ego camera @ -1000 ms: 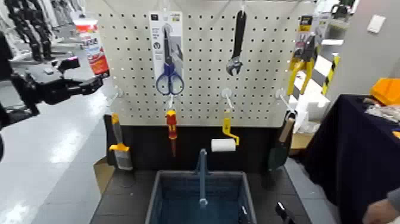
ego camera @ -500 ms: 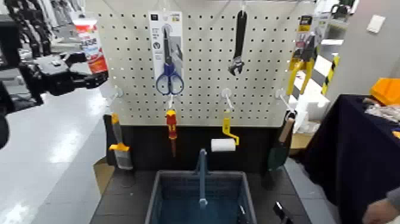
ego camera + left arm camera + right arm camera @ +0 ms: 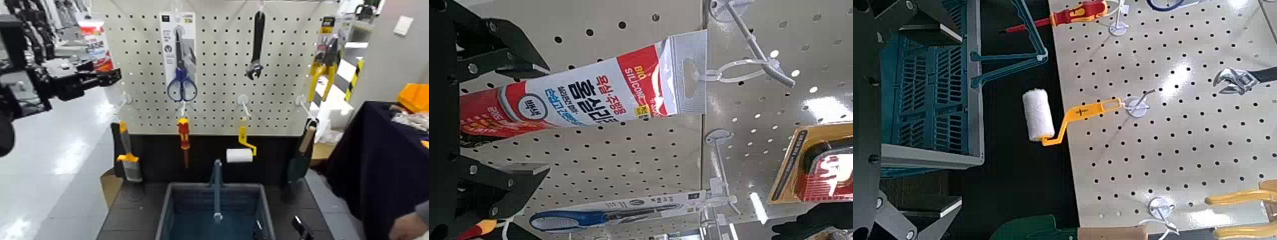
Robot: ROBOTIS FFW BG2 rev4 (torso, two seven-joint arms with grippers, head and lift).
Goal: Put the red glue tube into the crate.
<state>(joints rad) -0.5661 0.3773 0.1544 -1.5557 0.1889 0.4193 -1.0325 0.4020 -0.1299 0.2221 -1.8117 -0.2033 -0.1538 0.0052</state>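
Note:
The red glue tube [image 3: 97,46] hangs from a hook at the top left of the white pegboard. In the left wrist view the tube [image 3: 579,95] lies between the two black fingers [image 3: 499,50], which stand apart on either side of it. My left gripper [image 3: 110,76] is open, raised at the tube's lower end. The blue-grey crate [image 3: 167,205] with its blue bar handle [image 3: 217,185] stands on the dark table below the board. My right gripper [image 3: 299,225] waits low beside the crate's right side, open and empty; the right wrist view shows the crate [image 3: 928,85].
On the pegboard [image 3: 287,96] hang packaged scissors [image 3: 182,60], a wrench [image 3: 255,45], yellow pliers [image 3: 324,64], a red-and-yellow screwdriver [image 3: 184,134], a paint roller [image 3: 240,153], a brush [image 3: 129,159] and a trowel [image 3: 301,159]. A person's hand [image 3: 408,225] is at the lower right.
My left gripper has moved up and to the right, closer to the pegboard, so its fingers now straddle the hanging tube. The right arm has stayed put.

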